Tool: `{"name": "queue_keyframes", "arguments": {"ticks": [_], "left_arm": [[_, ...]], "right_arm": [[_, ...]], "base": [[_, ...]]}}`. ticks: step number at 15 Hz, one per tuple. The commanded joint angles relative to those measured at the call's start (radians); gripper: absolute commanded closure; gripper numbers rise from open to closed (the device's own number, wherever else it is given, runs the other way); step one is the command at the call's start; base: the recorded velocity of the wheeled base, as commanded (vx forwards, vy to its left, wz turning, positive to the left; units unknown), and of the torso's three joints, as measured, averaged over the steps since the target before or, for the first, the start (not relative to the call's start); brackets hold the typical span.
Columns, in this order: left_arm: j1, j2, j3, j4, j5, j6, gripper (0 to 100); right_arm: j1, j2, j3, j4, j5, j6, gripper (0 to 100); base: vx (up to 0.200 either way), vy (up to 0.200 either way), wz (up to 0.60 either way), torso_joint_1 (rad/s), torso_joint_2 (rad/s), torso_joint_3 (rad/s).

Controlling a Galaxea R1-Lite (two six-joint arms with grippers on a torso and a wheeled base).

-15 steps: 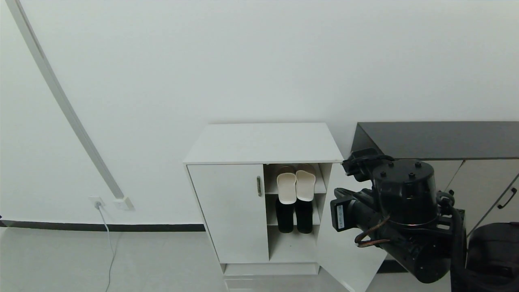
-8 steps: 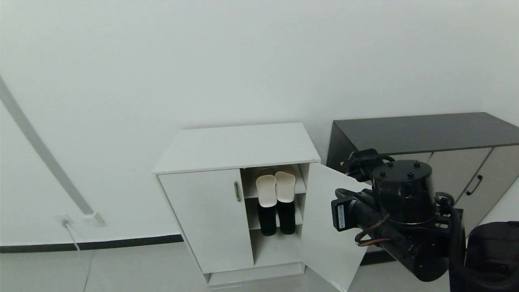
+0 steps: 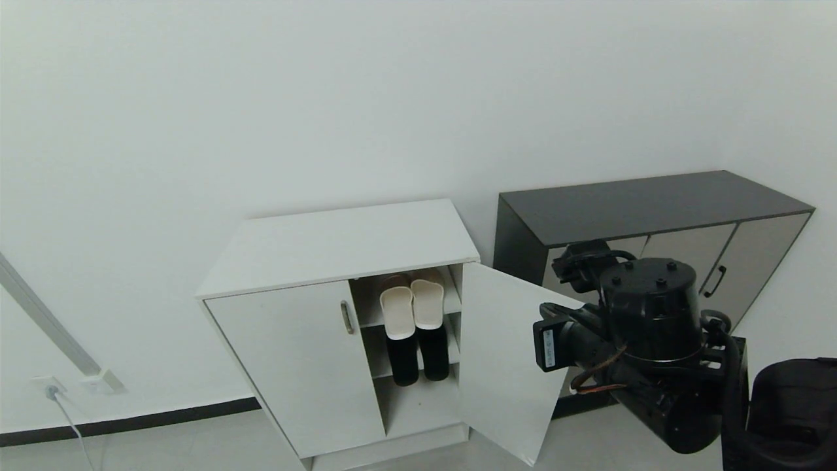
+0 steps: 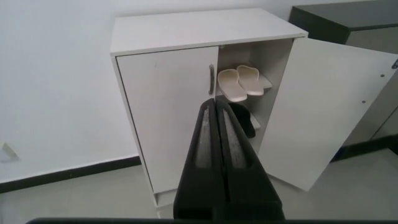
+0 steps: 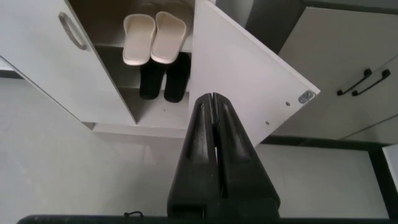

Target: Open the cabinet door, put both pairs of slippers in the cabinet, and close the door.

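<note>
right gripper (image 5: pixel 214 102) jaws closed, facing half-open cabinet door (image 5: pixel 249 74).

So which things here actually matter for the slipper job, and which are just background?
Job: white cabinet; its open right door; white slippers inside; black slippers just below them.
Background: dark sideboard beside the cabinet; wall socket; slanted wall conduit.

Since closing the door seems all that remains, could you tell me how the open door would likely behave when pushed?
The open door is a flat, thin panel, so it probably swings lightly without flexing. Its smooth face might let the shut right gripper slide.
</note>
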Motion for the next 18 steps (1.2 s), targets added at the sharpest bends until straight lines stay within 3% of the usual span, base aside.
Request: {"name": "queue_keyframes", "arguments": {"ticks": [1,9,12,16,18], "left_arm": [[0.0,0.001,0.0,0.0,0.0,0.001,100],[0.0,0.001,0.0,0.0,0.002,0.004,100],[0.0,0.001,0.0,0.0,0.002,0.001,100],[0.0,0.001,0.0,0.0,0.002,0.001,100],[0.0,0.001,0.0,0.0,0.003,0.001,100]], "right_arm": [[0.0,0.003,0.0,-0.001,0.0,0.0,100],[-0.023,0.006,0.016,-0.019,0.001,0.001,100],[-0.088,0.04,0.002,-0.029,0.001,-0.008,100],[-0.257,0.138,-0.196,-0.012,0.126,-0.029,100],[-0.331,0.201,-0.339,0.071,0.153,-0.037,100]], "base": [[0.0,0.0,0.0,0.0,0.0,0.0],[-0.2,0.0,0.0,-0.001,0.0,0.002],[0.0,0.0,0.0,0.0,0.0,0.0],[0.0,0.0,0.0,0.0,0.0,0.0],[0.0,0.0,0.0,0.0,0.0,0.0]]}}
